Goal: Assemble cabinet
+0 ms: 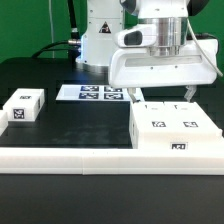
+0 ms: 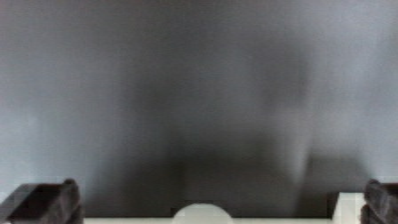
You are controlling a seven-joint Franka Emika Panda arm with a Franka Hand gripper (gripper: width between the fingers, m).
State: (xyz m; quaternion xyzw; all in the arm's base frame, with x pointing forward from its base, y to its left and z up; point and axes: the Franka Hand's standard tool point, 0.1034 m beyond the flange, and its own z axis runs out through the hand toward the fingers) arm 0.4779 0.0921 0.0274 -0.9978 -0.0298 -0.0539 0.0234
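While the gripper [image 1: 160, 97] hangs with its fingers [image 1: 131, 97] spread wide and nothing held, the cabinet [image 1: 175, 132] is seen just at its 6 o'clock in the exterior view, with the long axis laid from 9 to 3. Contact cannot be told. One cabinet, one small tagged block [image 1: 22, 106] far off at 9 o'clock, one marker board [image 1: 95, 93] and one border rail [image 1: 90, 157] are counted.

Arm [image 1: 100, 35] standing at the far side, reaching to the exterior view's right; gripper [image 1: 161, 98] pointing straight down, fingers [image 1: 133, 97] spread wide apart.
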